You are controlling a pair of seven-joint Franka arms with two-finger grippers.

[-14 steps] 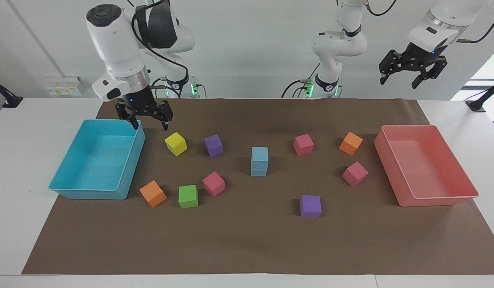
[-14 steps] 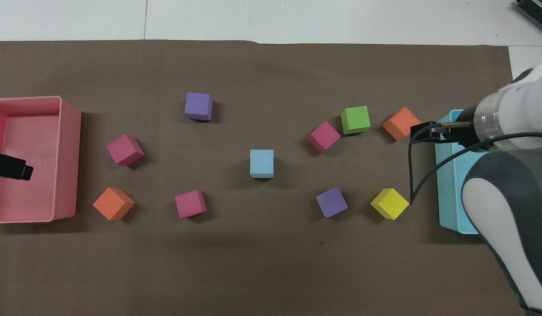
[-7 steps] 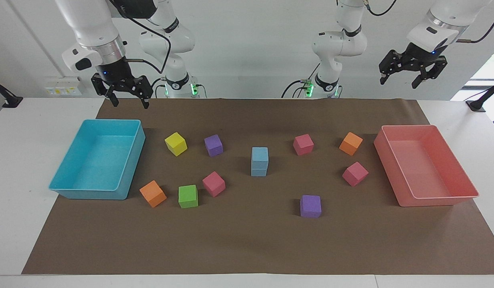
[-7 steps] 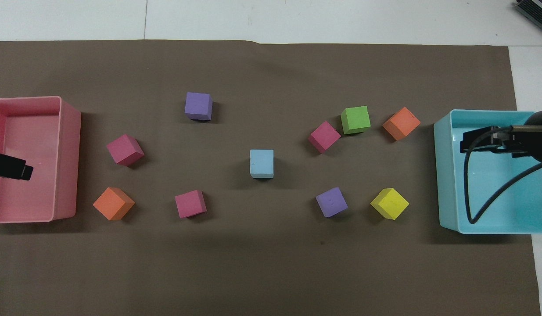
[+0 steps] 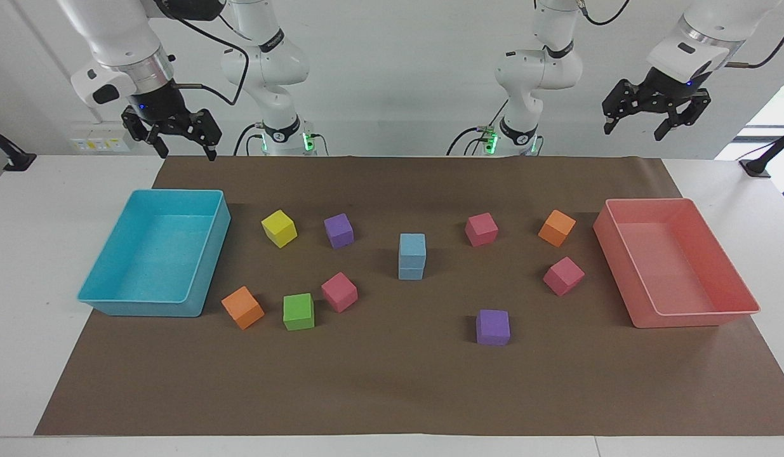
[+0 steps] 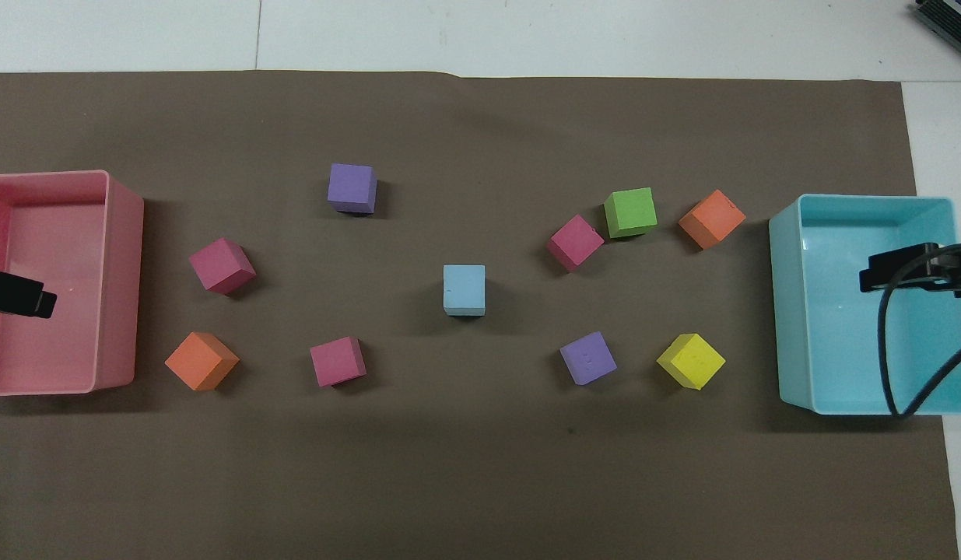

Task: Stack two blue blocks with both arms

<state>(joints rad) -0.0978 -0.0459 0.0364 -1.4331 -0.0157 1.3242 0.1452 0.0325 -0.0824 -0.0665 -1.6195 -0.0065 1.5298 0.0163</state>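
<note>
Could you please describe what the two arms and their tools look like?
Both arms are white and rounded with grey-black joints. Each ends in a silver wrist ring and a black two-finger tool, the right tool and the left tool. Black cables trail along them; green lights glow at the bases.

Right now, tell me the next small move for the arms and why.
Probably none beyond holding both arms parked. The two blue blocks already stand stacked mid-table, one squarely on the other. The right gripper hangs open over the teal tray, the left gripper open over the pink tray; neither touches anything.
</note>
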